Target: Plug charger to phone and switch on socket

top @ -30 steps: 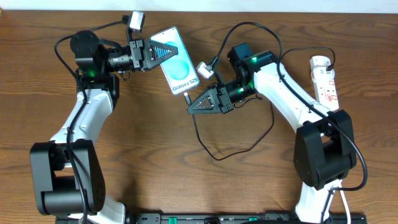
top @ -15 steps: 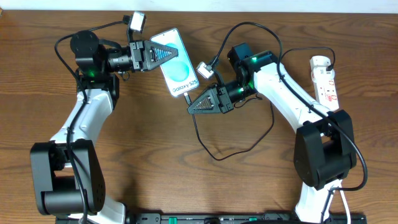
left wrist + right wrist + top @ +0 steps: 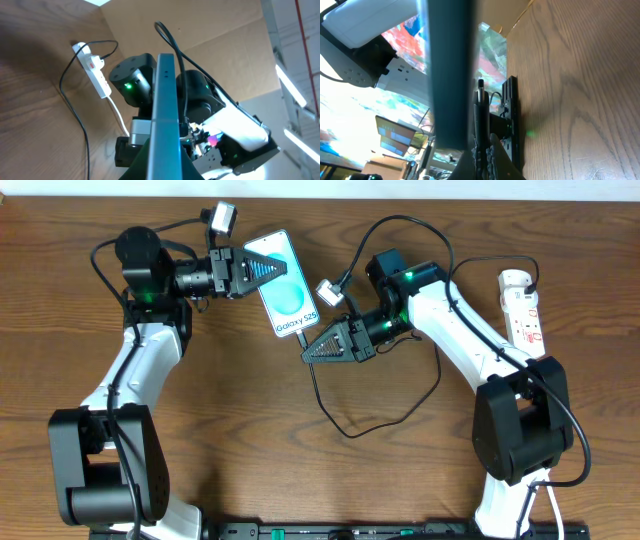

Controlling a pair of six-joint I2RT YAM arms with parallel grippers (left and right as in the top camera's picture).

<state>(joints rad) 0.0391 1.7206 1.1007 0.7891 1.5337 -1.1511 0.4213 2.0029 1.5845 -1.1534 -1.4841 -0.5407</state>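
The phone [image 3: 290,300] is gripped by the left end effector [image 3: 283,266], the charger [image 3: 345,430] by the right end effector [image 3: 308,350]; plug seems not in, socket [image 3: 525,305] untouched.

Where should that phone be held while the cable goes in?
Probably by its upper end, from the left, as the left gripper does. The phone is slim and flat, so a pinch across its two faces suits it, and its lower end is left free for the charger tip in the right gripper.
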